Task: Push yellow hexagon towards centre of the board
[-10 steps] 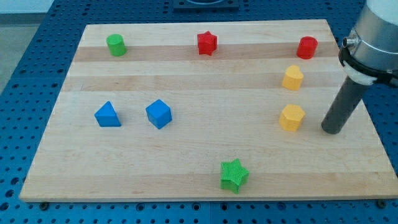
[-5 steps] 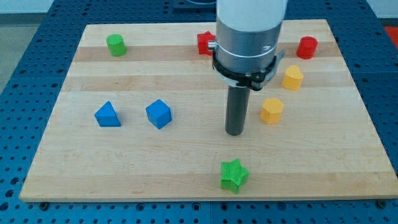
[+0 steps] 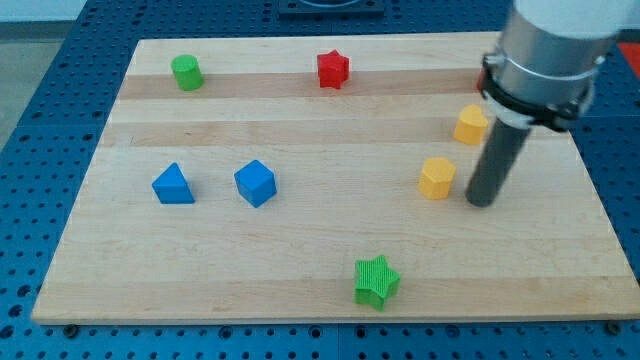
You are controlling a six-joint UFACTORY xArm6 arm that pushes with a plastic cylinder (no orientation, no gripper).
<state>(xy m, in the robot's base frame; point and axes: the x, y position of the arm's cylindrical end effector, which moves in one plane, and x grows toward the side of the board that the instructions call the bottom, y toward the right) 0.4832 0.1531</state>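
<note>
A: Where was the yellow hexagon (image 3: 436,177)?
B: Right of the board's (image 3: 300,260) centre, nearer its right edge.
A: The tip (image 3: 481,201)?
B: Just beside the hexagon, on its right-edge side; a bare rod holding nothing

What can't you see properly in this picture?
- Red block at the view's top right: the arm covers nearly all of it, so its shape cannot be told.
- The arm itself: cut off by the view's top edge.
My tip shows plainly, just right of the yellow hexagon, apart from it.
</note>
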